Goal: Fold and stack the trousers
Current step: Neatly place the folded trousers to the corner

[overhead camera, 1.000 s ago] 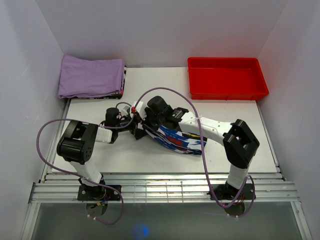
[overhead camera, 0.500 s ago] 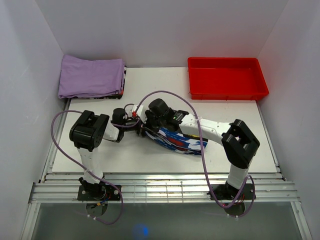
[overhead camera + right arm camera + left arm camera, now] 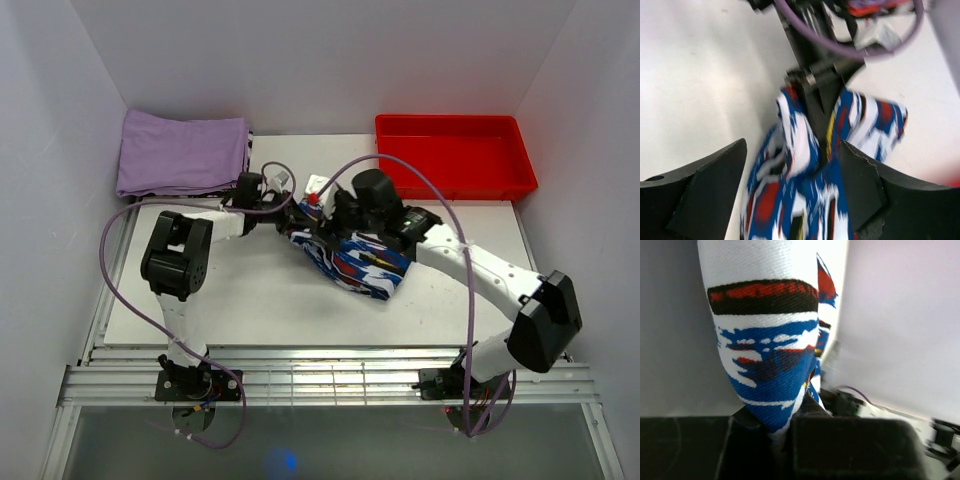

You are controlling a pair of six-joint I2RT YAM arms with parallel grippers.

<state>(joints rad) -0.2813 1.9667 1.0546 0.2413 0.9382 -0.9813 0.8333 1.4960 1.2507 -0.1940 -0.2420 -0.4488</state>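
Between the fingers of my left hand (image 3: 785,432) the trousers (image 3: 765,340) are pinched tight; a second ago that hand was wide open. My right hand (image 3: 792,150), clenched then, now stands released, its fingers spread either side of the print. Both hands and the bunched trousers have shifted towards 12 o'clock on the desk (image 3: 250,310). Further out, a lilac cloth (image 3: 180,150) lies at 10 o'clock and a red tray (image 3: 455,190) at 1 o'clock.
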